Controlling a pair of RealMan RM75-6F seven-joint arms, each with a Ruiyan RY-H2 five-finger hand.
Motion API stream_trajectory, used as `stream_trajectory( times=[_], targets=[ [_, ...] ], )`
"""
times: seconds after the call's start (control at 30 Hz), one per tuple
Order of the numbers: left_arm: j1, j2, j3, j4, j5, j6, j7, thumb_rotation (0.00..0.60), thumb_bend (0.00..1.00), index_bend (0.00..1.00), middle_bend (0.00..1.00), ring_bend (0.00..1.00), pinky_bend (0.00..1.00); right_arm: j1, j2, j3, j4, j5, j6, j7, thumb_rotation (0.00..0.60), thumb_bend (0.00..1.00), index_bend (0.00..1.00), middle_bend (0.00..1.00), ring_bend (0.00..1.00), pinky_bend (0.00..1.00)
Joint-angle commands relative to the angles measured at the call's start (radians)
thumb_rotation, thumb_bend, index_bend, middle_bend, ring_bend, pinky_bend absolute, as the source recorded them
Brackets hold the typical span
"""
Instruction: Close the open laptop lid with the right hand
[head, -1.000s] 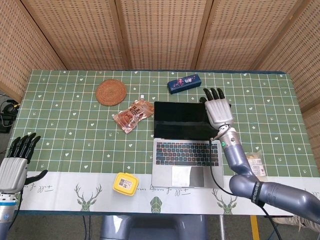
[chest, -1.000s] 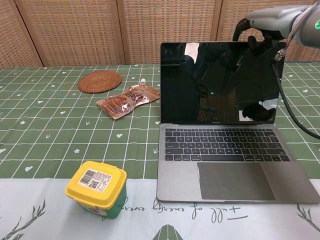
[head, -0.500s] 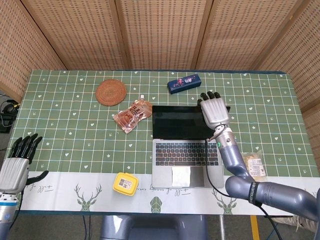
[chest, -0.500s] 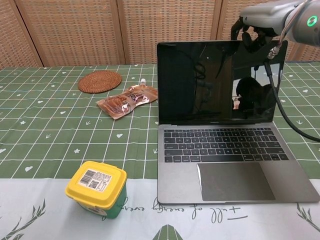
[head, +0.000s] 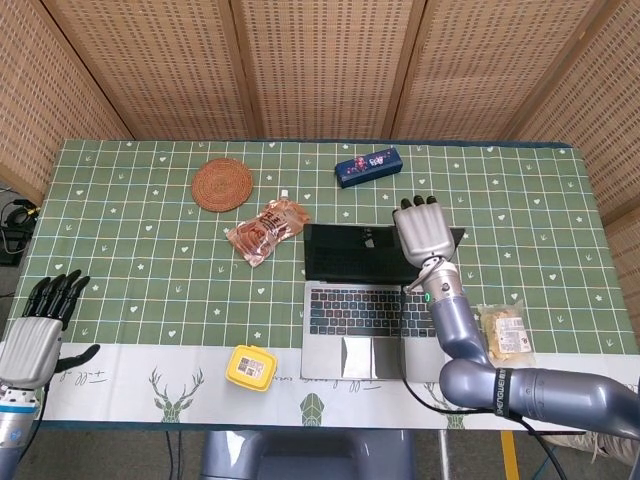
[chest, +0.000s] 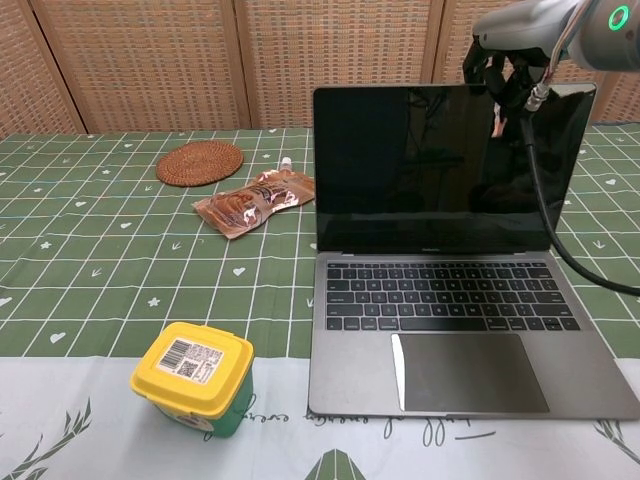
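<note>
The grey laptop (head: 360, 312) lies open at the table's front centre, its dark screen (chest: 430, 165) standing almost upright. My right hand (head: 421, 232) rests on the lid's top right edge with its fingers curled over it. In the chest view its fingertips (chest: 500, 70) hook over that edge from behind. It holds nothing. My left hand (head: 35, 325) hovers open at the table's near left corner, far from the laptop.
A round rattan coaster (head: 222, 184) and a brown pouch (head: 266, 230) lie left of the lid. A blue box (head: 368, 166) sits behind it. A yellow-lidded tub (chest: 195, 378) stands front left of the laptop, and a snack packet (head: 503, 332) lies to its right.
My right hand has pulled toward me with the lid's top edge, tipping the screen from leaning back to nearly upright. The left hand has sunk slightly.
</note>
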Motion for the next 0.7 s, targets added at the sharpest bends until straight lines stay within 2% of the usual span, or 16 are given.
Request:
stream_trajectory(
  times=[0.03,0.37,0.53,0.7],
  targets=[
    [0.000,0.000,0.001,-0.001,0.001,-0.001,0.001,0.600,0.13,0.00,0.00,0.00,0.00,0.014,0.015,-0.001,-0.031,0.023,0.017,-0.016,0.600,1.00,0.54,0.38,0.28,0.33],
    [0.000,0.002,0.004,-0.004,0.004,0.000,0.003,0.600,0.13,0.00,0.00,0.00,0.00,0.047,0.053,0.000,-0.121,0.095,0.052,-0.049,0.600,1.00,0.58,0.42,0.32,0.36],
    [0.001,0.005,0.006,-0.006,0.009,0.003,-0.001,0.600,0.13,0.00,0.00,0.00,0.00,0.087,0.072,-0.006,-0.188,0.214,0.080,-0.111,0.600,1.00,0.59,0.43,0.32,0.37],
    [0.002,0.007,0.006,-0.007,0.011,0.007,-0.003,0.600,0.13,0.00,0.00,0.00,0.00,0.117,0.076,-0.005,-0.218,0.274,0.107,-0.142,0.600,1.00,0.60,0.43,0.32,0.38]
  ],
)
